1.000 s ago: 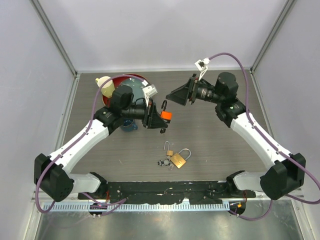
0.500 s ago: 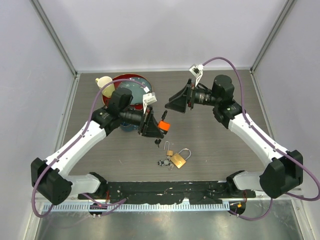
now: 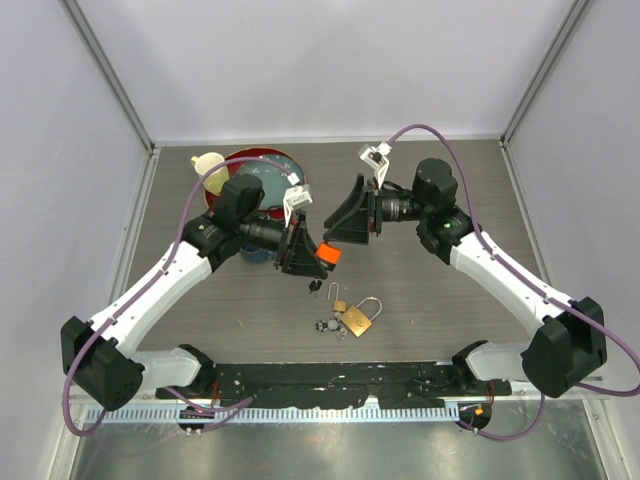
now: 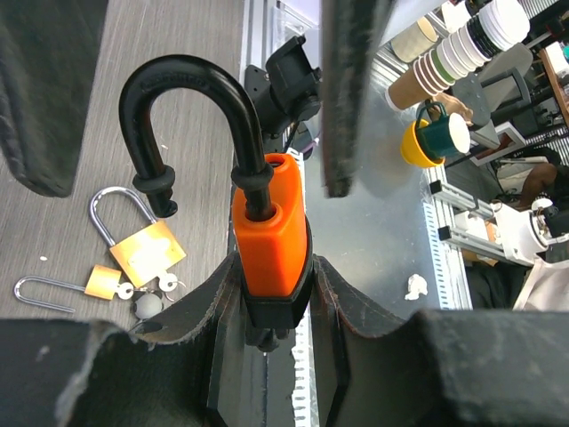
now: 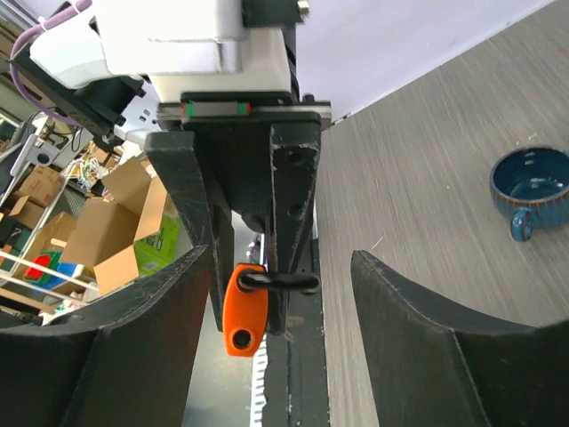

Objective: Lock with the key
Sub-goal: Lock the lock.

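Observation:
My left gripper point(image 3: 308, 256) is shut on the body of an orange padlock point(image 3: 326, 255) and holds it above the table. In the left wrist view the padlock point(image 4: 271, 227) sits between the fingers point(image 4: 351, 302), and its black shackle point(image 4: 191, 102) is open with one end free. A small dark key point(image 3: 315, 288) hangs below the padlock. My right gripper point(image 3: 342, 226) is open and empty just right of the padlock. In the right wrist view its fingers point(image 5: 418, 329) stand wide on either side of the padlock point(image 5: 244, 310).
Two brass padlocks, a larger one point(image 3: 358, 318) and a smaller one point(image 3: 340, 305), lie with keys on the table below the grippers. A red bowl point(image 3: 262, 162) and a cream bottle point(image 3: 208, 166) stand at the back left. A blue cup point(image 5: 536, 200) stands under the left arm.
My right gripper has moved left and down, close to the orange padlock. My left gripper has shifted slightly left and lower with the padlock still in it.

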